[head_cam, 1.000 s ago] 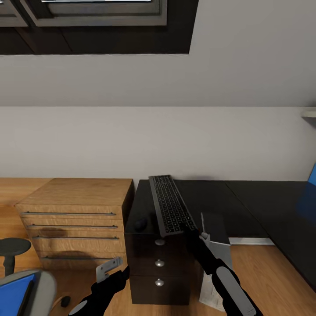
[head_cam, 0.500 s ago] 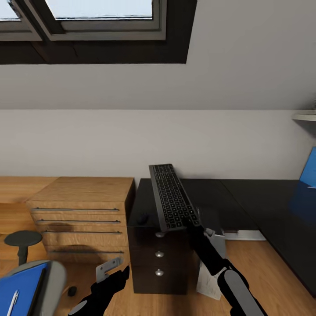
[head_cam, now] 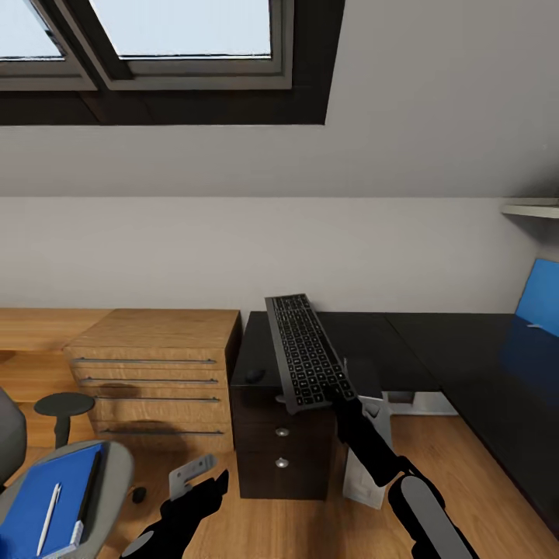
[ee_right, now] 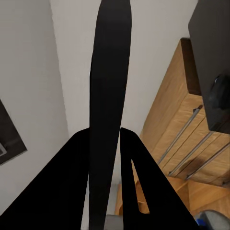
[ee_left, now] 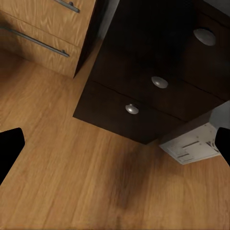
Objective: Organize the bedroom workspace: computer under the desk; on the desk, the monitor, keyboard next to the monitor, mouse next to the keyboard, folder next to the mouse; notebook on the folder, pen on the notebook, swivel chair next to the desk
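Wood grain, gloss black and small metal fittings

The bench (head_cam: 466, 349) top was glossy black, faintly mirroring, its dark drawers (ee_left: 143, 103) carrying round silvery metal knobs (ee_left: 132, 109). The cabinet (head_cam: 155, 365) at left and the floor (ee_left: 72, 182) showed warm, smooth wood grain, the cabinet with thin metal handles. The keyboard (head_cam: 308, 353) looked matt black plastic. The swivel chair (head_cam: 116, 473) seat seemed grey cloth under a smooth blue folder (head_cam: 46, 508).

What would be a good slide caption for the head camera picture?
Right gripper holds the keyboard by one end, tilted above the black desk, mouse alongside.
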Motion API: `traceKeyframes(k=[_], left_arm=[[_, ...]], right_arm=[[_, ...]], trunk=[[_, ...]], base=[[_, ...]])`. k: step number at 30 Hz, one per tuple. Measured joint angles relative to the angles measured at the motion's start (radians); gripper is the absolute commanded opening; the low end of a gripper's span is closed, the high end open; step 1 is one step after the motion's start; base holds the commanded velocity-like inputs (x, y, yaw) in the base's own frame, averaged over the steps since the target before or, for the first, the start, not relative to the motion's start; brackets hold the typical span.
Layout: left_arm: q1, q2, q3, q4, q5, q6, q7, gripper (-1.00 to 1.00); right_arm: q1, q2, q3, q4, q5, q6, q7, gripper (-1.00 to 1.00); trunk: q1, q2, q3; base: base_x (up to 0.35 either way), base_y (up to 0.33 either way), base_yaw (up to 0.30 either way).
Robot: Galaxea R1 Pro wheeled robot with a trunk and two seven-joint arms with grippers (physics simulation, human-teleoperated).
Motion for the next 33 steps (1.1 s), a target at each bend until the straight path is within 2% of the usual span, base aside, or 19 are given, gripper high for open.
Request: traceKeyframes(k=[9,15,21,33], left_arm=[[0.0,0.001,-0.001,0.0,-0.003,-0.001,0.0,1.0],[0.0,0.0,-0.006,0.003,-0.005,-0.001,0.0,1.0],[0.0,-0.002,-0.008,0.003,-0.005,-0.001,0.0,1.0],[0.0,-0.002,-0.009,0.005,-0.005,0.0,-0.001,1.0]], right_arm=[[0.0,0.0,0.0,-0.001,-0.001,-0.001,0.002,-1.0],[0.0,0.003,-0.002,0.0,0.002,-0.028,-0.005,-1.0],[0.0,0.004,-0.002,0.0,0.002,-0.028,-0.005,-1.0],[0.0,0.003,-0.002,0.001,0.003,-0.057,-0.007,-1.0]], trunk=[[0.0,0.0,0.0],[0.0,0.0,0.0],[0.0,0.0,0.0],[0.0,0.0,0.0]], base=[[-0.011,0.019,-0.007],[-0.227,0.225,-0.264],[-0.205,0.042,-0.277],[-0.025,0.002,-0.295]])
